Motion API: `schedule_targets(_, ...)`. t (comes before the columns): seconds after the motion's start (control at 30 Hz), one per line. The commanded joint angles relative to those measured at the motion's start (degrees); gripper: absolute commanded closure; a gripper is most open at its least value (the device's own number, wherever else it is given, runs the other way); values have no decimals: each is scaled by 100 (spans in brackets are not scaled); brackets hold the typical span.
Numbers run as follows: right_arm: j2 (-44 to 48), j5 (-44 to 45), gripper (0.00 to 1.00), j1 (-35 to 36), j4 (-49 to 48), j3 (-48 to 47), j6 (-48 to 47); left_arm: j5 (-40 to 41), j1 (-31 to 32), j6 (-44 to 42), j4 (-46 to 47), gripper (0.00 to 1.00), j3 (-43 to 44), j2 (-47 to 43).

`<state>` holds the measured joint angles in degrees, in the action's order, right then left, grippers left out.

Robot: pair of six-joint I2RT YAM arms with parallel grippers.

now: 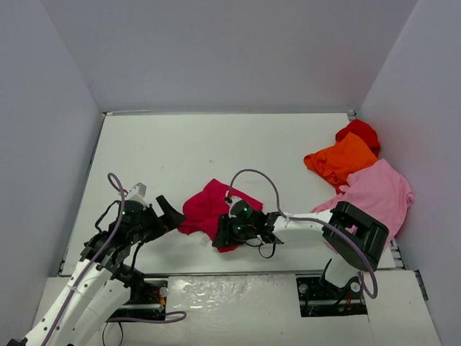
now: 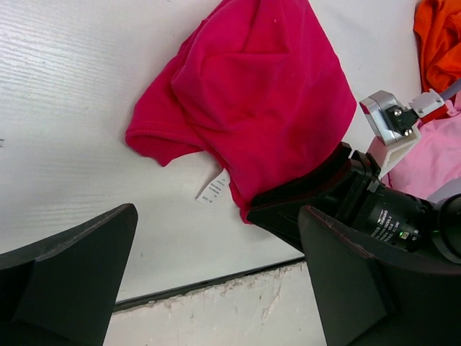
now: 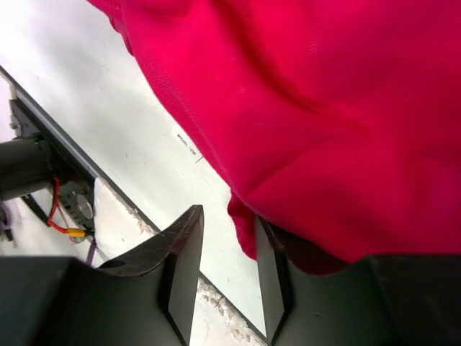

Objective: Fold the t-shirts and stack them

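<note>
Right gripper (image 3: 226,223) lies low at the 5 o'clock corner of the crimson-magenta t-shirt (image 1: 209,205). Its jaws are parted by a narrow gap through which bare table shows. The cloth drapes over one finger (image 3: 274,281) and its hem hangs at the mouth of the gap, with no pinch to be seen. Left gripper (image 1: 175,214) stands at the shirt's 9 o'clock, just beside the cloth, jaws spread wide and holding nothing.

The crumpled shirt sits toward 6 o'clock on the white table (image 1: 187,151), near the front edge. A small white label (image 2: 213,189) sticks out from under it on the near side.

At 3 o'clock on the table, well apart from it, lie three more shirts. The light pink t-shirt (image 1: 378,191) is nearest, the orange t-shirt (image 1: 338,160) is behind it, and the bright red t-shirt (image 1: 360,132) is farthest back. A purple cable (image 1: 259,176) loops above the right arm.

The right arm's elbow covers the pink shirt's near corner. In the right wrist view the crimson cloth fills most of the frame and hides the second finger's tip. How the shirt is folded underneath cannot be made out.
</note>
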<state>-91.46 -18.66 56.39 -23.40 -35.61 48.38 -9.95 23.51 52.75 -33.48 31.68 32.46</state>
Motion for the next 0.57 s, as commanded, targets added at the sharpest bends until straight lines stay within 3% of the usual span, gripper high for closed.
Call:
schedule_targets(0.0,399,872,42,205,1075,-239,-267,424,14,-81,-378,6,479,-302)
schedule_targets(0.1,742,1061,28,207,1300,-861,-500,888,14,-154,-1043,6,808,-803)
schedule_targets(0.2,847,1188,25,212,1670,-1527,-656,1369,14,-206,-1458,4,977,-1162)
schedule_targets(0.3,1020,1158,24,221,1885,-2125,-761,1574,14,-321,-1714,3,1107,-1426)
schedule_targets(0.53,1973,1620,29,223,1955,-2569,-1300,1313,14,-555,-1576,3,1181,-1322)
